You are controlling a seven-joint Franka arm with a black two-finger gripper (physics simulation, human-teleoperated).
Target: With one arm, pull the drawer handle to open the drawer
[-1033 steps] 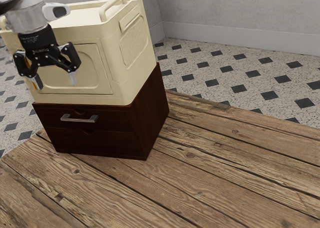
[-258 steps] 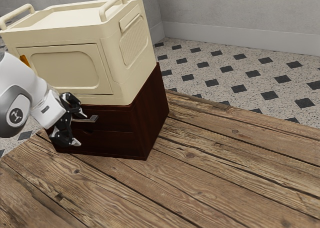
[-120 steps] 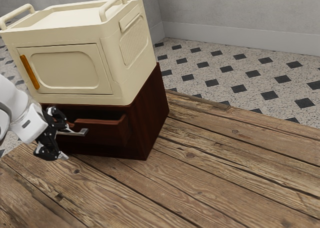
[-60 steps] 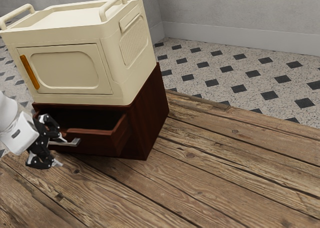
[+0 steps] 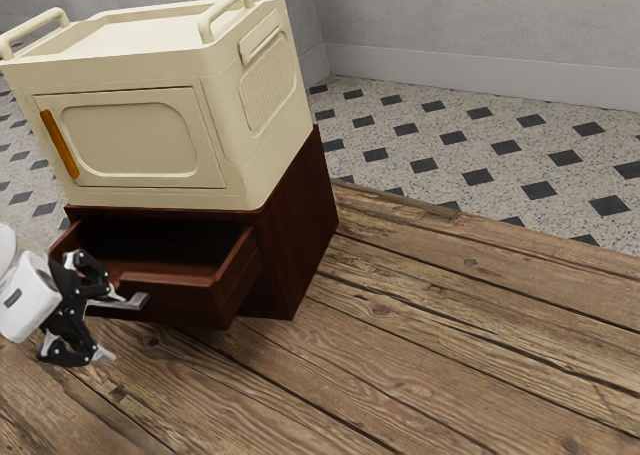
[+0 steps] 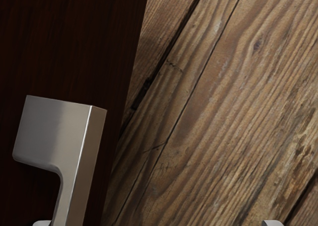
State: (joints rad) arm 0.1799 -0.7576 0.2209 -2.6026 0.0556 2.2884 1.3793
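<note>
The upper drawer [image 5: 185, 303] of the dark red-brown cabinet [image 5: 303, 225] stands well out from its body, its hollow inside showing from above. The silver handle [image 5: 140, 302] is on the drawer's front face, toward the exterior view's lower left.

The pincer [image 5: 115, 326] is at that handle, its two fingers spread wide apart. One finger is right at the bar, on the upper side in the exterior view, and seems to touch it, though the overlap there makes the contact hard to be sure of. The other is well clear, lower down over the wooden table [image 5: 430, 345]. The handle is not clamped between them. In the wrist view, the squared end of the handle lies near one fingertip and well apart from the other, with the dark drawer front behind it and table planks beside that.

A cream box [image 5: 232, 145] sits on top of the cabinet, its front door closed, an orange strip [image 5: 59, 144] along one edge of the door and a raised rail at each end of its top.
</note>
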